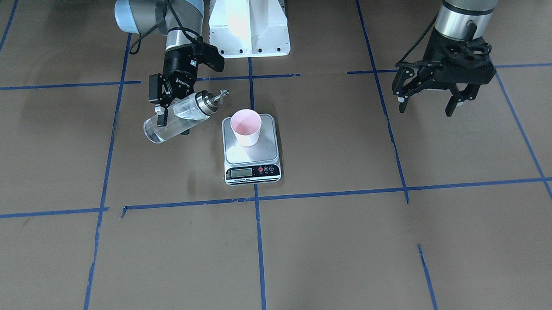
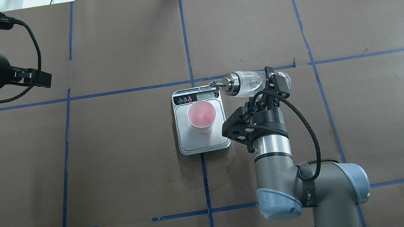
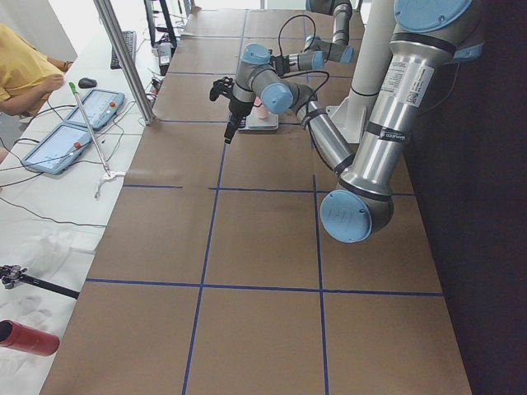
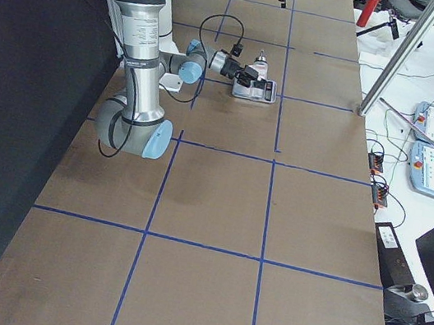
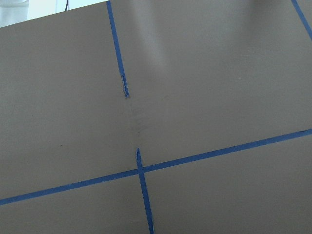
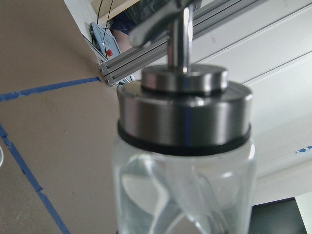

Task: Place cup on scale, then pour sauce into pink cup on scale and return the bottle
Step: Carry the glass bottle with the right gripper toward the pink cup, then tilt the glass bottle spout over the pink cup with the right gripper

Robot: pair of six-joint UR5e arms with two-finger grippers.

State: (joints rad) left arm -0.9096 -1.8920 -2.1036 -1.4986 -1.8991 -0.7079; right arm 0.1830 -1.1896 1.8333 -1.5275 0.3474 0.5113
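Bottle, clamped in the right gripper, aimed its spout outside the cup at one o'clock overhead, probably needing centring before tipping further; the left gripper hung with fingers apart.

Brown paper covers the table, and blue tape crosses it in a grid. In the left side view a person in yellow shows at ten o'clock. Two tablets lie beside the table's edge near nine, and a slanting metal post stands at eleven. A red cylinder lies at eight.
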